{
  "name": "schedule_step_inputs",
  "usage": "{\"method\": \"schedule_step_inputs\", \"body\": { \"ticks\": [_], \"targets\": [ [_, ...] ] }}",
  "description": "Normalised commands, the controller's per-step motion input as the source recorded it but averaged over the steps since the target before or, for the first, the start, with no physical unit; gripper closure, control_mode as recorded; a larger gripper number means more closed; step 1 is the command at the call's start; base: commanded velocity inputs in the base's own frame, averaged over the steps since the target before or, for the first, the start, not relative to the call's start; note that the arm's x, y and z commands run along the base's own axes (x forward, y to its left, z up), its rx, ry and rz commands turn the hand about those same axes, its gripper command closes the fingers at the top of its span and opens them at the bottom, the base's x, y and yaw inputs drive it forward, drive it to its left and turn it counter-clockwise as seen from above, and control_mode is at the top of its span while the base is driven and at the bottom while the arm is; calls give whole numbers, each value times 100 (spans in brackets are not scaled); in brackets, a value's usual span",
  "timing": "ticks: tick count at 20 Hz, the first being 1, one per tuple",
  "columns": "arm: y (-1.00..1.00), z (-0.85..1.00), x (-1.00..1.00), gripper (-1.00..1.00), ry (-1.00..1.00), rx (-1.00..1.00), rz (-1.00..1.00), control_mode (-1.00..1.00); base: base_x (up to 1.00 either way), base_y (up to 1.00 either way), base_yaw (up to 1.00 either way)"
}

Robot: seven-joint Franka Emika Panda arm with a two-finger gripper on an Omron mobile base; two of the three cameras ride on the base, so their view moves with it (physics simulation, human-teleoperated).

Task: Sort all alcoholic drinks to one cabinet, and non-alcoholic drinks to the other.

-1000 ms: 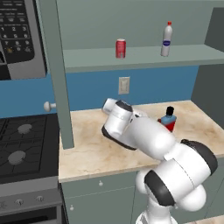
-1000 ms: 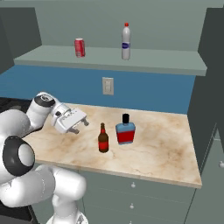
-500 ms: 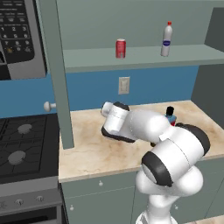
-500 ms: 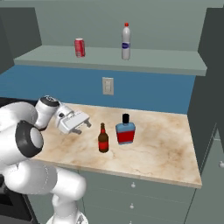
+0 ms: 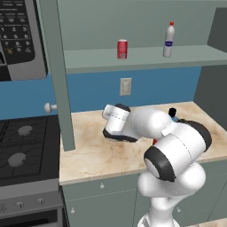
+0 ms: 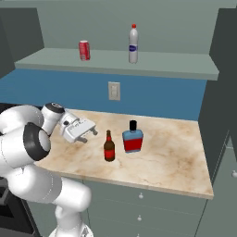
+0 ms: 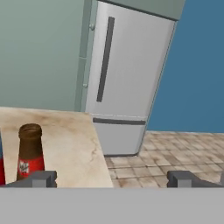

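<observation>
On the counter stand a slim brown beer bottle (image 6: 109, 147) with a red label and, just right of it, a squat flat bottle (image 6: 133, 138), red below with a black cap. My gripper (image 6: 90, 135) hangs open and empty low over the counter, a short way left of the beer bottle and pointing toward it. In the hand view the beer bottle (image 7: 29, 153) sits at the lower left, outside the open gripper (image 7: 113, 179). A red soda can (image 6: 84, 50) and a white plastic bottle (image 6: 134, 45) stand apart on the open shelf (image 6: 185, 69) above.
The marble counter (image 6: 171, 152) ends at a dark cabinet wall (image 6: 217, 92) on the right. A stove (image 5: 22, 146) and a microwave (image 5: 17, 35) are to the left, behind a cabinet post (image 5: 57, 80). A wall outlet (image 6: 114, 91) is behind the counter. A fridge (image 7: 127, 78) stands beyond it.
The arm has risen higher over the counter, its elbow swinging forward, and the hand has crept slightly toward the beer bottle. The bottles and can stay put; the jaws stay open.
</observation>
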Motion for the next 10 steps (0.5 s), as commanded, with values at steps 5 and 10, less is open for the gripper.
{"method": "schedule_step_inputs", "body": {
  "ticks": [5,10],
  "targets": [
    [-4,0,11,-100,0,0,0,-100,0,0,0],
    [-10,-3,9,-100,0,0,0,-100,0,0,0]
  ]
}}
